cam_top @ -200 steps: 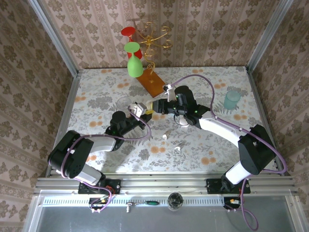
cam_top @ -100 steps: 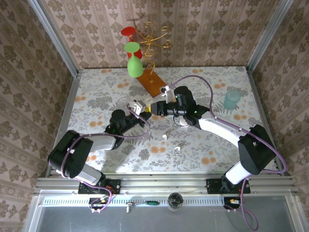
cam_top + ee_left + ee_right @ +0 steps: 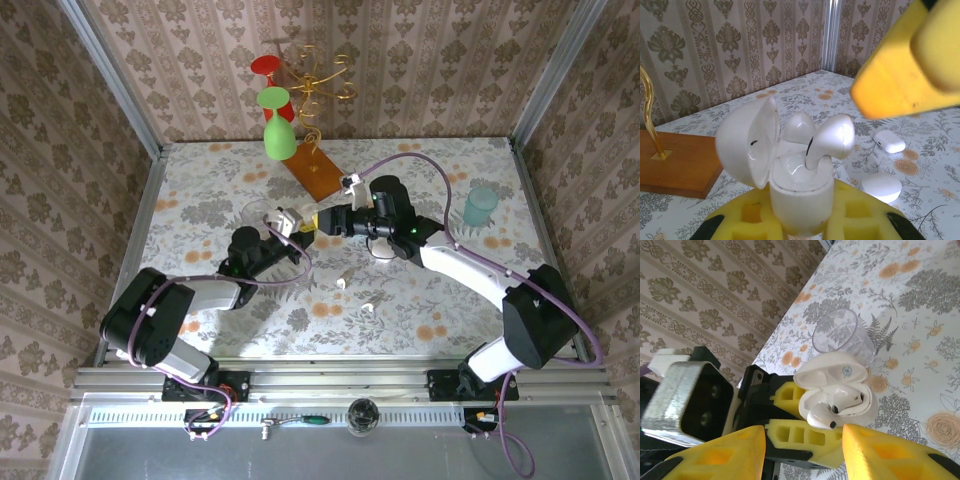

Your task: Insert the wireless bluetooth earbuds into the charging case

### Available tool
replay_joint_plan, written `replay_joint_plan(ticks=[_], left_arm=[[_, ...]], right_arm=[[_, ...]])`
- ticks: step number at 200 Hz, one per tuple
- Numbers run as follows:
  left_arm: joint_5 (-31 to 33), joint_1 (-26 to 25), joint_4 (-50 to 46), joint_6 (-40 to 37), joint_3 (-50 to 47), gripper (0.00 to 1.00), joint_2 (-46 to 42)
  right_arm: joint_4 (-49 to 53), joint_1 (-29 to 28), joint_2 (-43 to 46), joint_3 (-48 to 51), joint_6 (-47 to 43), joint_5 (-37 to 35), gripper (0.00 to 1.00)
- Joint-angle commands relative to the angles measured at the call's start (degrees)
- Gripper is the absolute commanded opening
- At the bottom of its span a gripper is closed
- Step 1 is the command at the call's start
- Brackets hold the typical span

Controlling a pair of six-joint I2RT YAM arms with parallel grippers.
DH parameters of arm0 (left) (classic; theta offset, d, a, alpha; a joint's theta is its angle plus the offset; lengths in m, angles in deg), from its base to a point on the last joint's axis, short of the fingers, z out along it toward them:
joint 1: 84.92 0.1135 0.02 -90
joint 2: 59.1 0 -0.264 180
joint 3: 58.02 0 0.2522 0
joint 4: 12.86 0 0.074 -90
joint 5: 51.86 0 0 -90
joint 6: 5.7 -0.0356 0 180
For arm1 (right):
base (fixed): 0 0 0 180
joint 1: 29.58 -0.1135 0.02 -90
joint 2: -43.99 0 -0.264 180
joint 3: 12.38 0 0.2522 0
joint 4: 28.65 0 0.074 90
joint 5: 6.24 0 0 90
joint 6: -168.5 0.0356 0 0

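My left end effector (image 3: pixel 801 222) is clamping the base of the white charging case (image 3: pixel 800 197) between its yellow pads (image 3: pixel 860 216). It is holding the case upright above the floral bench (image 3: pixel 925 127), with the lid (image 3: pixel 747 140) hinged open to one side. Inside that lid a small round mark (image 3: pixel 846 371) is showing, too small to read. Two of the wireless bluetooth earbuds are sitting in the case. The rear earbud (image 3: pixel 799 127) is resting in its well, and the front earbud (image 3: pixel 834 139) is standing stem-down with its head above the rim.

My right end effector (image 3: pixel 802 452) is hovering just beside the open case, its jaws standing apart and gripping nothing. One yellow finger (image 3: pixel 910 65) is hanging near the front earbud without touching it.

Two closed white cases are lying on the bench beyond the case. A clear cup (image 3: pixel 840 332) is standing on the bench behind the lid.
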Motion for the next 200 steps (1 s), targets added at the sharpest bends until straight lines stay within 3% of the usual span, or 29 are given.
replay_joint_plan(ticks=[1,77,200], left_arm=[[-1.9,0.4,2.2,1.1,1.0,0.00,1.0],[-2.0,0.3,1.7,1.5,0.7,0.00,1.1],[-3.7,1.2,2.0,2.2,0.3,0.00,0.8]], right_arm=[[-0.2,0.1,0.3,-0.3,-0.6,0.2,0.44],[-0.7,0.0,-3.0,-1.7,-0.6,5.6,0.35],[-1.2,-1.5,-5.0,-3.3,-2.2,7.9,0.36]])
